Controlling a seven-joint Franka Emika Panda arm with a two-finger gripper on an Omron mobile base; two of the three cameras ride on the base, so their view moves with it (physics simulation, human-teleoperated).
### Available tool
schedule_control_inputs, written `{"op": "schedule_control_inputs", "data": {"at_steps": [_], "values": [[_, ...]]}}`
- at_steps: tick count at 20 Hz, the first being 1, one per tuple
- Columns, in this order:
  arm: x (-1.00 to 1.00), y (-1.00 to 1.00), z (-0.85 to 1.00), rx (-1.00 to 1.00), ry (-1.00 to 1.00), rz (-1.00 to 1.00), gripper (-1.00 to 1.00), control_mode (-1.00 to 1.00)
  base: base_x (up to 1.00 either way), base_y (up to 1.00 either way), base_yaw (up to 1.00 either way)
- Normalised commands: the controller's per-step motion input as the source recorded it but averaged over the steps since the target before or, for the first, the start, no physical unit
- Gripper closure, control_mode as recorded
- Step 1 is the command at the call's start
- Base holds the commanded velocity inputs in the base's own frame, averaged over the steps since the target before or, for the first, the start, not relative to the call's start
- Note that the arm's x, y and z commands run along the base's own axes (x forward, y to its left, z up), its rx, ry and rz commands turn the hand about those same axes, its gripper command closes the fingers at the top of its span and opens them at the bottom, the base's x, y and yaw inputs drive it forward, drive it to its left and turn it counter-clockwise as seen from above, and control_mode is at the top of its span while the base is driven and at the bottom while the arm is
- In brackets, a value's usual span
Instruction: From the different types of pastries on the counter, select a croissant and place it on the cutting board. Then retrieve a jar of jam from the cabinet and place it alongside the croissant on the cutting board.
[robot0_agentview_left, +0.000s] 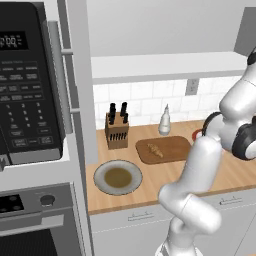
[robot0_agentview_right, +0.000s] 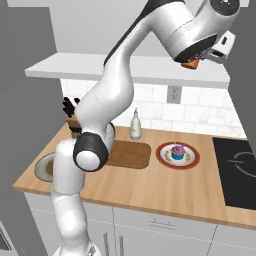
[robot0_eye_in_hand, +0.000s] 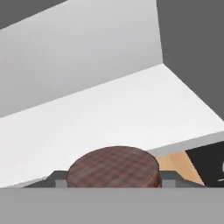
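- Bench (robot0_agentview_left: 225, 175): I see it carrying the board, a grey-rimmed plate (robot0_agentview_left: 118, 177), a knife block (robot0_agentview_left: 116, 131), a pale bottle (robot0_agentview_left: 164, 122) and, in the right base view, a red plate with a cupcake (robot0_agentview_right: 177, 154).
- Cabinet (robot0_agentview_right: 125, 70): its white base board runs above the bench, and I have the hand up at its right end; the hand view looks along that white floor.
- Board (robot0_agentview_left: 172, 148): the croissant (robot0_agentview_left: 154, 149) already lies on its left half, so I judge the first half of the task done.
- Jar (robot0_eye_in_hand: 113, 167): it sits between the finger tips in the hand view, brown lid towards the camera, just past the cabinet's front edge with a strip of bench showing below. In the right base view I see an orange-brown bit under the hand.
- End effector (robot0_agentview_right: 194, 62): partly closed and clamped on the jar, one finger on each side of it.
- Left to do, as I judge it: bring the jar down and set it on the free right half of the board, beside the croissant.
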Motion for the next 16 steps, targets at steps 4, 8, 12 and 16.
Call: {"op": "schedule_control_inputs", "data": {"at_steps": [4,8,12,16], "values": [[-0.93,0.86,-0.86,0.08,-0.3,0.3,1.0,-1.0,0.0,0.0,0.0],[-0.98,1.0,-1.0,-0.24,-0.2,0.32,1.0,-1.0,0.0,0.0,0.0],[-1.0,1.0,-1.0,-0.37,-0.17,0.32,1.0,-1.0,0.0,0.0,0.0],[-1.0,1.0,-1.0,-0.41,-0.17,0.32,1.0,-1.0,0.0,0.0,0.0]]}}
